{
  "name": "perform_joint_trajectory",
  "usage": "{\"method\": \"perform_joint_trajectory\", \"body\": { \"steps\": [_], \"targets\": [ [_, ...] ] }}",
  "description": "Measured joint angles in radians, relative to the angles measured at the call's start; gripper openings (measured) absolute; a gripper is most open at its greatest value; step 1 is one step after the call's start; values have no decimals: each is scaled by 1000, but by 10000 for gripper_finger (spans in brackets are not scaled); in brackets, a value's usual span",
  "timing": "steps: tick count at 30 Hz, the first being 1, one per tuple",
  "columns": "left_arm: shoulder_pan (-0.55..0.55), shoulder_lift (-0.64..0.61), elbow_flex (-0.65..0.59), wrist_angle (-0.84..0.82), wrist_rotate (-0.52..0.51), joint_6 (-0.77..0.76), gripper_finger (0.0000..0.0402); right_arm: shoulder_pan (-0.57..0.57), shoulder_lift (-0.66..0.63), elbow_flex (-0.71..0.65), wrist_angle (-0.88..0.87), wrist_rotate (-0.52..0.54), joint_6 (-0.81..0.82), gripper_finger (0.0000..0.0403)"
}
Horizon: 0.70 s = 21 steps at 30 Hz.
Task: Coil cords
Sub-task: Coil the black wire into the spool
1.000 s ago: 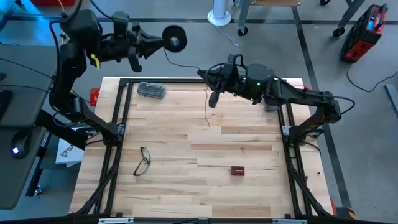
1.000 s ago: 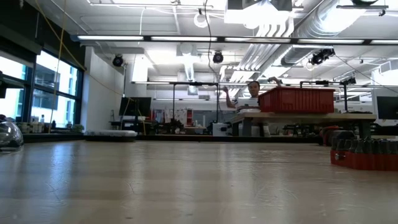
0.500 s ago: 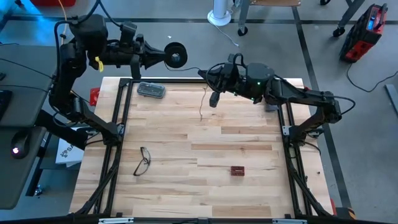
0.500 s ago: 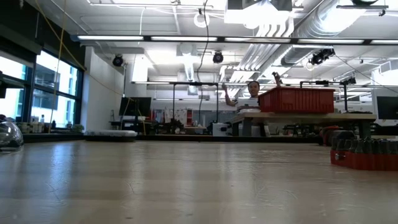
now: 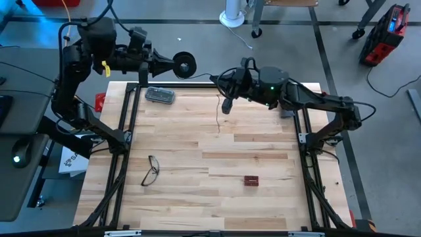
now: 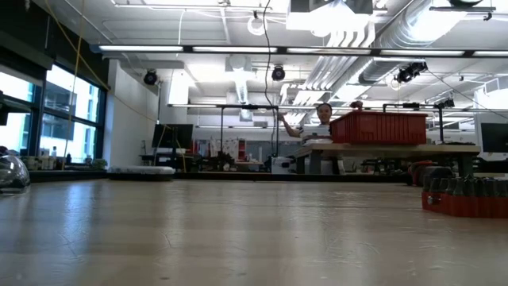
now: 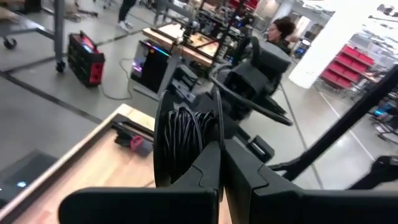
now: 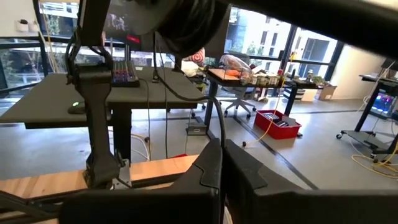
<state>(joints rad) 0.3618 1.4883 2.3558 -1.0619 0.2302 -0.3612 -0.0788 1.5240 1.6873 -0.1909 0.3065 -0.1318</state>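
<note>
Wooden table [image 5: 263,141] — eyeglasses [image 5: 151,170], red block [image 5: 250,180], case [image 5: 160,95].

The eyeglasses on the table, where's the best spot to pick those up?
Grip the eyeglasses at the bridge between the lenses, coming straight down from above. They lie flat on the table, apart from everything else, and the thin frame gives closed fingers little else to hold.

Wire [image 5: 219,112] tail too thin, indistinct

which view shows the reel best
The left wrist view: the reel fills the middle, its wound dark wire plain, clamped in the left gripper. The high view shows it small, past the table's far edge. The right wrist view catches only its dark underside. The low view misses it.
</note>
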Motion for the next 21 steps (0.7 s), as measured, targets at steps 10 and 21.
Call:
{"method": "perform_joint_trajectory", "body": {
  "steps": [10,21],
  "targets": [
    [0,-4,0,-39,42,-50,0,0,-66,0,-11,-9,-34,0],
    [11,6,0,-43,-31,-77,0,1,-128,0,-3,-109,-26,0]
  ]
}}
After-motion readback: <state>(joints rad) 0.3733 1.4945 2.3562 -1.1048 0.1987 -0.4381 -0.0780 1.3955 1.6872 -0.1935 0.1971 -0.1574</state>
